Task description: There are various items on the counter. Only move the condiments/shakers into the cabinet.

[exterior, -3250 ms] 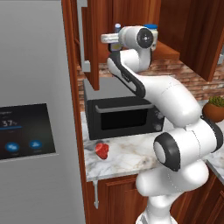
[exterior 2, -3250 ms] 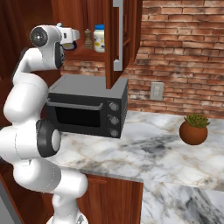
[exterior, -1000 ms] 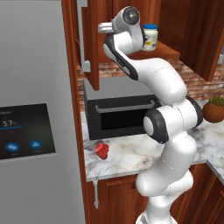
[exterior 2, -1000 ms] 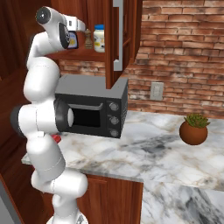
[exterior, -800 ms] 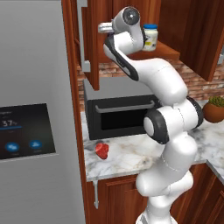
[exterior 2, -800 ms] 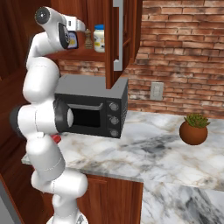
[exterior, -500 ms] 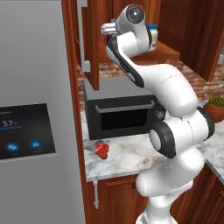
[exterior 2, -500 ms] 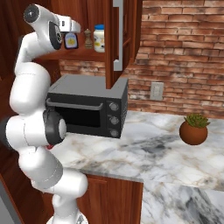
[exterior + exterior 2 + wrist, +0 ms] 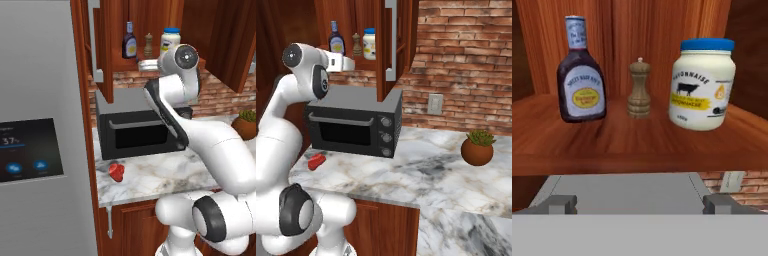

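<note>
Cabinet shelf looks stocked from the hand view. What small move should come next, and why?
Probably ease the open, empty gripper straight back from the cabinet. The dark sauce bottle, pepper mill and blue-lidded jar all stand upright on its shelf, and only the red lumpy object, a potted plant and the oven, no condiment, are on the counter. Nothing seems left to carry.

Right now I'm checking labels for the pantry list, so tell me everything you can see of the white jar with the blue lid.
The white jar is squat and rounded, with a flat blue screw lid. Its label reads mayonnaise and carries a black cow figure and yellow patches. It looks like smooth plastic or glass, is closed, and stands upright on the wooden shelf of the cabinet, at the right end of the row. The pepper mill stands beside it, apart from it. Nothing but the shelf touches it.
</note>
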